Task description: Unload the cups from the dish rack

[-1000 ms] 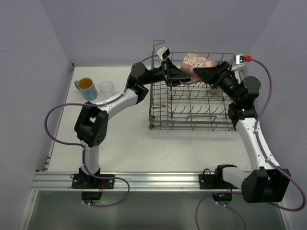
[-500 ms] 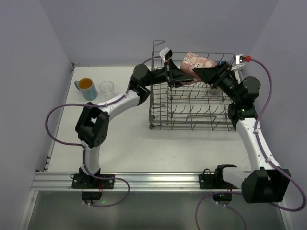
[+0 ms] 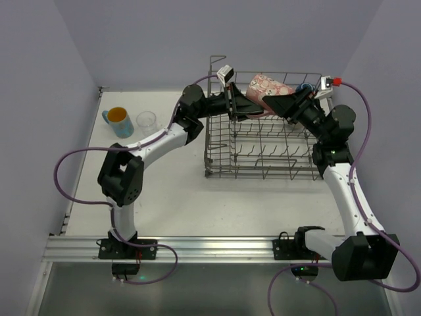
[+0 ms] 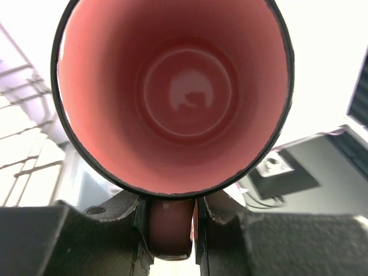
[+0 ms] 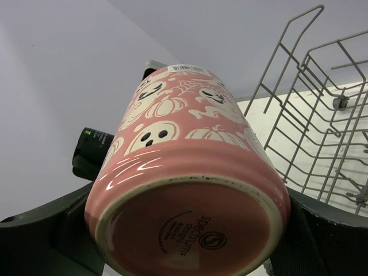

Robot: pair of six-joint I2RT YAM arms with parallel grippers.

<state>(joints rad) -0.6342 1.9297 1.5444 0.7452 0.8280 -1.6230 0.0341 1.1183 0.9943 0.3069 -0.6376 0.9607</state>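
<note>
A pink cup (image 3: 270, 84) with white ghost and pumpkin prints lies on its side in the air over the back of the grey wire dish rack (image 3: 260, 155), held between both arms. My left gripper (image 4: 169, 230) is shut on the cup's handle (image 4: 169, 224), and the pink inside of the cup (image 4: 172, 92) fills the left wrist view. My right gripper (image 5: 190, 230) is shut on the cup's body near its base (image 5: 190, 224), with a dark finger on each side. A light blue mug (image 3: 118, 120) with an orange inside and a clear glass (image 3: 147, 122) stand on the table at the far left.
Something dark blue (image 3: 304, 87) shows at the rack's back right corner, behind the right arm. The rack's tall wire side rises to the left of the held cup. Purple walls close in the table on three sides.
The left arm has drawn back a little to the left, and the pink cup has shifted slightly left between the two grippers. Both grips have stayed the same.
</note>
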